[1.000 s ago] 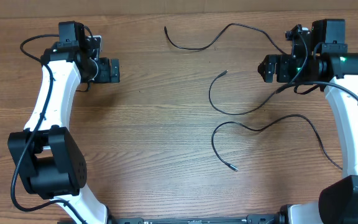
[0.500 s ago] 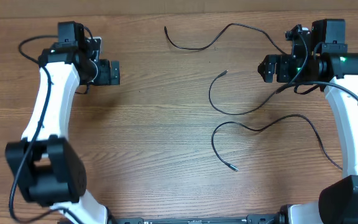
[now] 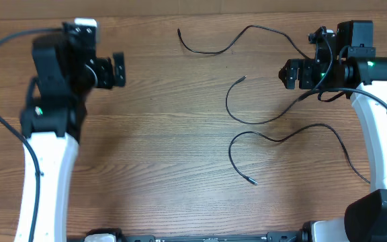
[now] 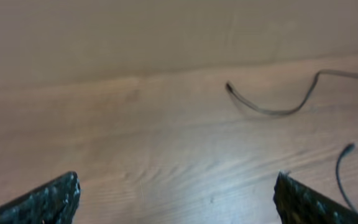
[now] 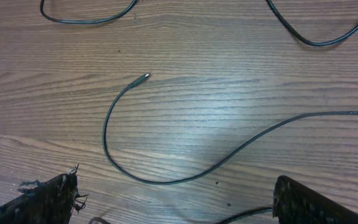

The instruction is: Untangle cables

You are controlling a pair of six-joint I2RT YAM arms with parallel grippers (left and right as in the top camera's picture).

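Wood table (image 3: 166,161), cables (image 3: 226,102) apart; L claw (image 3: 120,70), R claw (image 3: 283,74) spread wide (arms bent inward).

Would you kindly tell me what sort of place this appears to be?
Likely a robotics lab bench: a left arm and right arm flank a wood-grain table, with thin black cables laid on it.

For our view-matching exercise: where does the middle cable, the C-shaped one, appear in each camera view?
Overhead: the middle cable lies centre-right, between the other two cables.
Left wrist: only its tip end shows, at the right edge.
Right wrist: it fills the centre, tip uppermost, curving left.
Shared landmark: the top cable, above it in all three.
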